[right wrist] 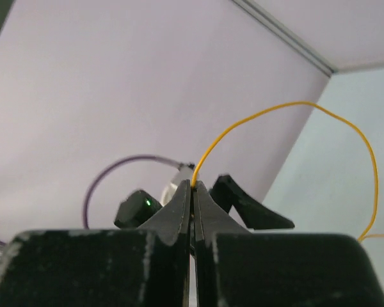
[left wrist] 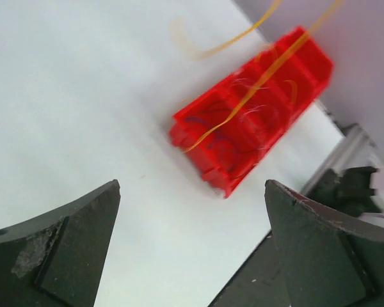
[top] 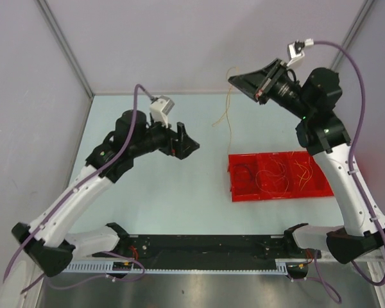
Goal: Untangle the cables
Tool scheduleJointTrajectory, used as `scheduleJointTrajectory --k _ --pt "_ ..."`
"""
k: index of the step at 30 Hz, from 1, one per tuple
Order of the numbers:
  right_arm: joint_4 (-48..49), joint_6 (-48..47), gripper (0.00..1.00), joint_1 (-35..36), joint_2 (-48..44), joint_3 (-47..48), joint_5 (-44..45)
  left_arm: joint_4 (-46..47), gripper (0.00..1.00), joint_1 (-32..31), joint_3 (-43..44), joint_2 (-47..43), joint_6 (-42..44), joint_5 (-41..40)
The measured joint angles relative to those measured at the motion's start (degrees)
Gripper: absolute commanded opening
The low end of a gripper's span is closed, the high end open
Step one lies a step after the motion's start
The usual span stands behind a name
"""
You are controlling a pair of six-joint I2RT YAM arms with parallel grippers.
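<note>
The black left gripper point(top: 191, 145) is hovering; its jaws are gaping. The raised black right gripper point(top: 234, 79) is pinching thin yellow wire point(right wrist: 294, 105).

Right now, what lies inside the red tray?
Thin wire loops lie in three of the four compartments of the tray. Nothing covers them; their number is too fine to tell.

Top cam: fixed, high behind the bases at the near edge, looks down over the whole table point(top: 167, 192) to the far edge. Left wrist cam: behind left gripper point(left wrist: 192, 185), faces the red tray point(left wrist: 224, 182) by the right edge, mid-range. Right wrist cam: up by the far right corner, rolled, tight behind right gripper point(right wrist: 192, 187), facing the wall. All three share the yellow cable point(right wrist: 345, 121).
</note>
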Motion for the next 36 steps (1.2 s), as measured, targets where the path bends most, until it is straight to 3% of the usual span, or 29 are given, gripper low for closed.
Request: scheduleJointTrajectory --k 6,14,23,36 --pt "-6.56 -6.95 0.00 0.07 8.48 24.11 -0.61 -5.60 1.00 0.28 -9.73 -12.92 0.81 -13.09" --pt "-17.42 -17.75 0.00 0.11 16.85 47.04 2.86 -8.33 1.00 0.33 -22.71 -23.15 0.68 -21.00" --pt "-20.65 -29.81 0.00 -0.13 17.40 50.40 10.08 -7.28 1.00 0.39 -27.85 -27.58 0.59 -23.52" --pt "-7.61 -54.25 0.00 0.39 8.22 50.97 29.75 -6.32 1.00 0.37 -27.87 -27.65 0.52 -24.22"
